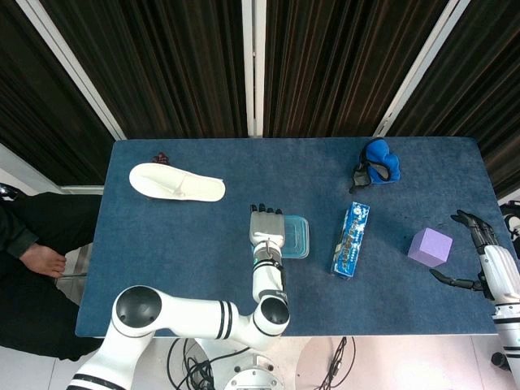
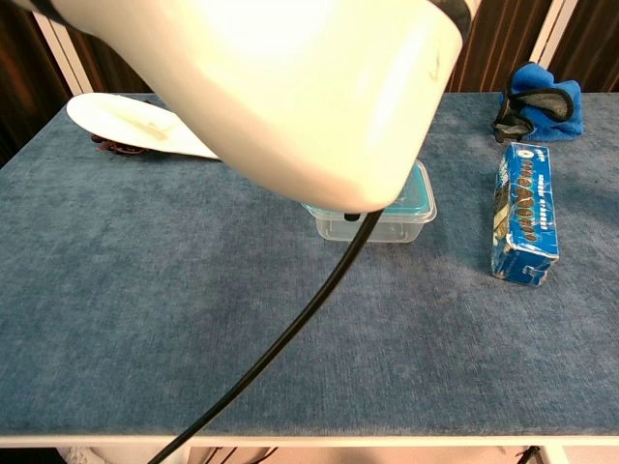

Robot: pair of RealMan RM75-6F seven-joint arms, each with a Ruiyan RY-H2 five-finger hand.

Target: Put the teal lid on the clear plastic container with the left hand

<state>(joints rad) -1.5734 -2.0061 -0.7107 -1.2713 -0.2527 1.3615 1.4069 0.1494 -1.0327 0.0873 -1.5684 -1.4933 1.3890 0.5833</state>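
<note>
The teal lid (image 1: pixel 297 236) lies flat on the clear container (image 2: pixel 387 228), a shallow rounded rectangle mid-counter. Its left part is hidden under the left hand (image 1: pixel 266 227), whose fingers rest on it.
</note>
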